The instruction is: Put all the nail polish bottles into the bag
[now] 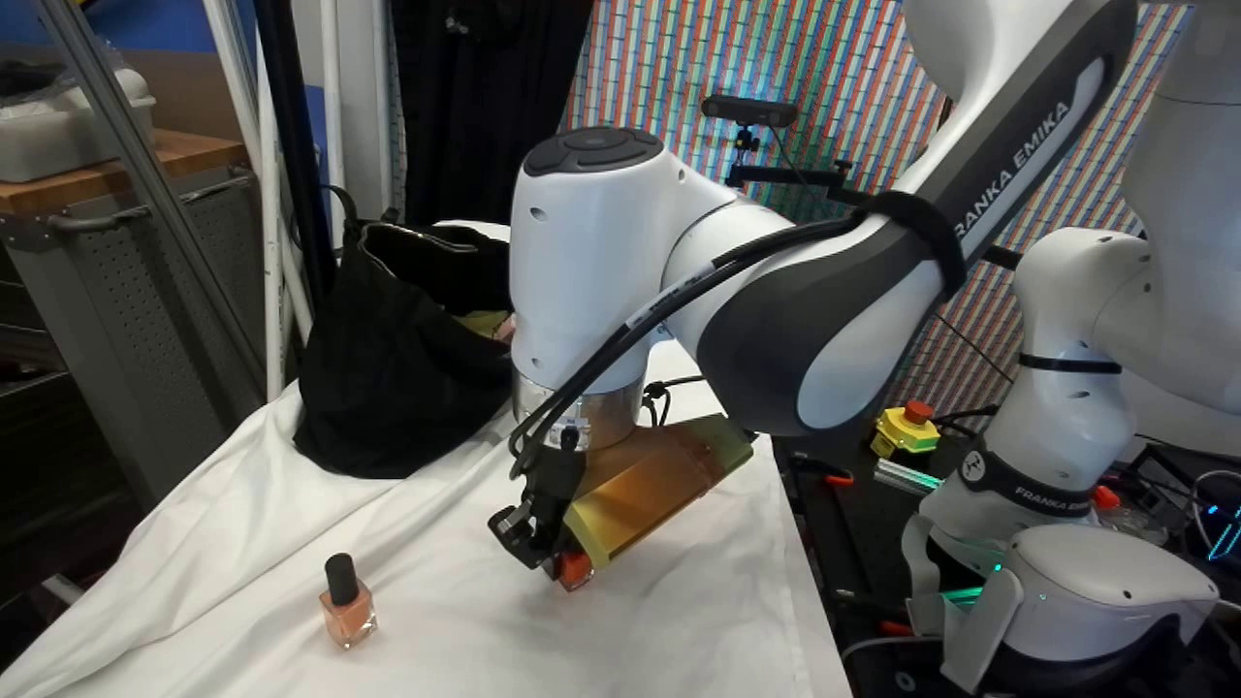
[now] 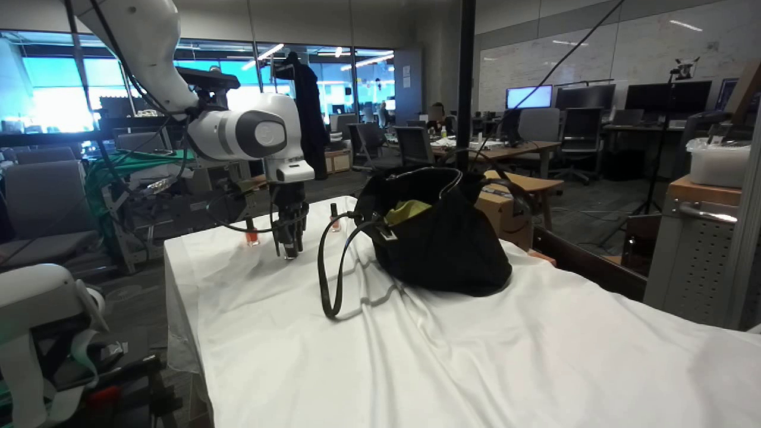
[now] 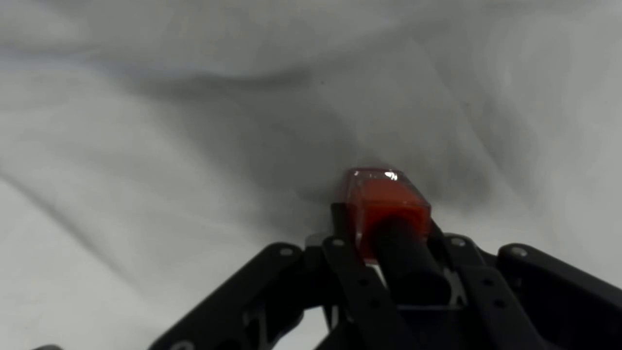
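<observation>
In the wrist view my gripper (image 3: 386, 226) is shut on a red bottle (image 3: 388, 194); the glass juts past the fingertips and its black cap lies back between the fingers. The gripper points down at the white cloth in both exterior views (image 1: 535, 557) (image 2: 290, 246). Red glass (image 1: 576, 570) shows beside the fingertips; it is the held bottle. Another orange-red bottle (image 2: 252, 238) stands upright, apart from the gripper. A peach bottle (image 1: 349, 618) stands alone with its black cap up. The black bag (image 1: 388, 378) sits open-topped, its yellowish-green lining (image 2: 408, 212) partly visible.
A bag strap (image 2: 330, 291) loops down onto the white cloth (image 2: 416, 368), on the gripper's side. A yellow-brown box-like piece (image 1: 669, 485) is right beside the gripper. Beyond the table edge are white robot parts (image 1: 1096, 601) and a yellow box with a red button (image 1: 906, 431).
</observation>
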